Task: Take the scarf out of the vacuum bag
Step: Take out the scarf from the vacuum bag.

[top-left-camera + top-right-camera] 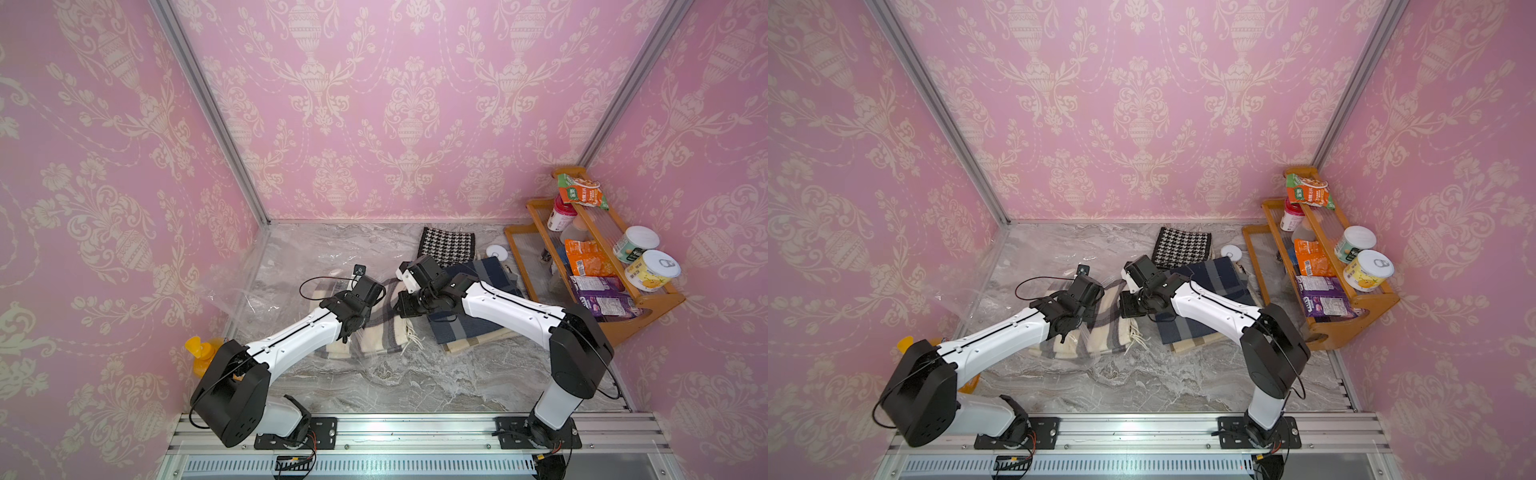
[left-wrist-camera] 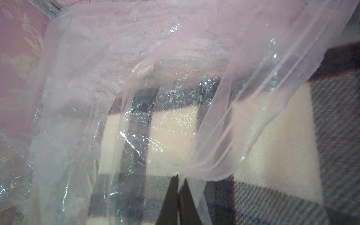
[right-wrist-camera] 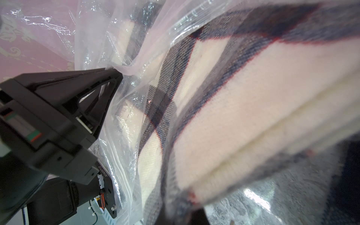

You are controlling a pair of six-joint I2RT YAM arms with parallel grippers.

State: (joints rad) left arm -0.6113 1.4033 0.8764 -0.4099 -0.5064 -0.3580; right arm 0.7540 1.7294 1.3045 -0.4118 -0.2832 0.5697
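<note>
Only close-up, left fingers (image 2: 171, 200) pinching vacuum bag (image 2: 78, 97)

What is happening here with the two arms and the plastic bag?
The left pincer is shut on a fold of the vacuum bag. The right pincer grips the cream plaid scarf near the bag's opening. The scarf lies partly outside the bag and partly under plastic.

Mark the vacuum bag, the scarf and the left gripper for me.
vacuum bag (image 2: 64, 109), left wrist view, crinkled film beside the scarf.
scarf (image 2: 288, 140), left wrist view, bare cream square.
left gripper (image 3: 118, 76), right wrist view, closed tips pinching the bag.
</note>
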